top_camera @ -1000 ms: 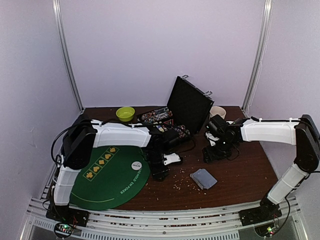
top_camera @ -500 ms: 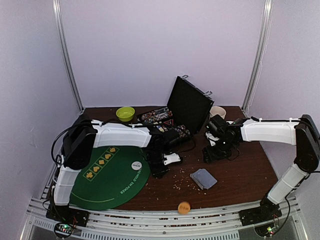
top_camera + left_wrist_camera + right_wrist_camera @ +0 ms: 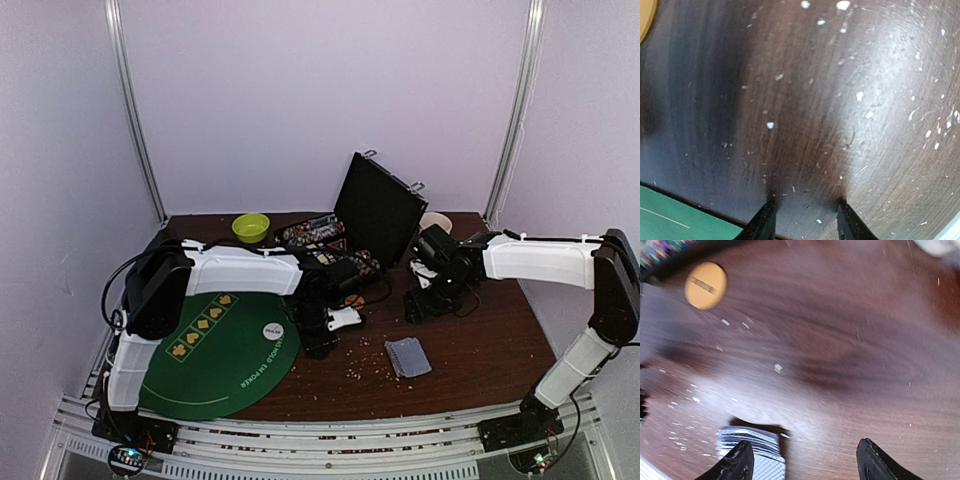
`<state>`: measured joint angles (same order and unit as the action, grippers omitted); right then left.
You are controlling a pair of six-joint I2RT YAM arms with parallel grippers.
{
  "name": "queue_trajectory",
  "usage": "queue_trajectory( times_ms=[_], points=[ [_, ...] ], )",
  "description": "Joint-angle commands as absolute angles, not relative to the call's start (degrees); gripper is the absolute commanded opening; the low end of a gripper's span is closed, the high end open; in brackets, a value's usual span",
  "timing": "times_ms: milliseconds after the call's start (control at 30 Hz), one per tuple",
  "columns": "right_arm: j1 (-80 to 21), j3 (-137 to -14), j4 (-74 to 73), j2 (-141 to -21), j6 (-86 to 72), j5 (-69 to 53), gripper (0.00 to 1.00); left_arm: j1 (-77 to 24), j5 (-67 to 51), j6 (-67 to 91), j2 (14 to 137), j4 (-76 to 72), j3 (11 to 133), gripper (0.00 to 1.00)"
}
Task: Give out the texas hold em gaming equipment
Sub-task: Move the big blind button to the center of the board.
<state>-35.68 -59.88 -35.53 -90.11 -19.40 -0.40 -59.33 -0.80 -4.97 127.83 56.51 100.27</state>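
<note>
A stack of grey-blue-backed playing cards (image 3: pixel 408 357) lies on the brown table, right of centre. The same cards (image 3: pixel 751 445) show just beside my right gripper's left finger, untouched. My right gripper (image 3: pixel 414 306) (image 3: pixel 805 462) hangs open over bare wood behind the cards. My left gripper (image 3: pixel 320 348) (image 3: pixel 805 222) is open with its tips down on the table beside the green mat (image 3: pixel 210 350), nothing between them. A white dealer disc (image 3: pixel 273 329) rests on the mat. An orange chip (image 3: pixel 353 299) (image 3: pixel 705 285) lies near the open case of poker chips (image 3: pixel 325 238).
The black case lid (image 3: pixel 378 208) stands upright at the back centre. A lime-green bowl (image 3: pixel 251 227) sits back left and a white mug (image 3: pixel 435 222) back right. Pale crumbs are scattered on the wood around the cards.
An orange chip seen at the table's front edge half a second ago is gone from there. The card stack has turned slightly. My right gripper has edged a little to the left.
</note>
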Motion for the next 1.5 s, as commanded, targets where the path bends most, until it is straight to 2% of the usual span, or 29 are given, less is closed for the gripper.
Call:
queue_trajectory(
  times_ms=[0, 200, 333, 533, 633, 767, 867, 967, 1167, 1467],
  points=[
    [-35.2, -64.7, -34.2, -88.9, -18.1, -2.9, 0.73, -56.9, -2.1, -3.4, 122.3, 53.5, 99.0, 0.48],
    [-35.8, -69.9, -26.2, -98.2, -19.7, -6.7, 0.72, -50.0, -6.8, 5.3, 113.4, 39.3, 90.3, 0.52],
    [-38.5, -77.3, -28.2, -107.3, -16.6, -1.4, 0.82, -47.8, -7.3, 7.5, 108.8, 35.0, 86.7, 0.55],
    [-39.9, -84.5, -28.1, -116.8, -14.9, 0.3, 0.94, -45.7, -5.4, 8.5, 105.3, 34.7, 83.6, 0.57],
    [-41.6, -88.4, -29.4, -121.1, -13.3, 2.0, 0.95, -45.3, -4.9, 8.5, 104.1, 34.1, 82.0, 0.58],
    [-43.1, -91.5, -30.8, -124.4, -12.5, 2.7, 0.89, -45.3, -4.6, 8.1, 103.8, 34.8, 81.9, 0.58],
    [-43.3, -91.6, -31.2, -125.4, -12.5, 2.3, 0.81, -45.3, -4.0, 8.0, 103.6, 35.1, 81.6, 0.58],
    [-43.4, -91.1, -31.7, -125.4, -12.5, 2.5, 0.69, -45.3, -3.7, 7.6, 103.4, 35.2, 81.7, 0.58],
    [-44.8, -88.9, -32.3, -124.7, -10.5, 1.1, 0.55, -45.3, -3.6, 7.1, 103.5, 35.6, 81.6, 0.58],
    [-52.1, -80.7, -32.0, -119.2, -7.1, -2.7, 0.5, -45.3, -3.3, 6.7, 100.7, 35.6, 79.6, 0.58]
  ],
)
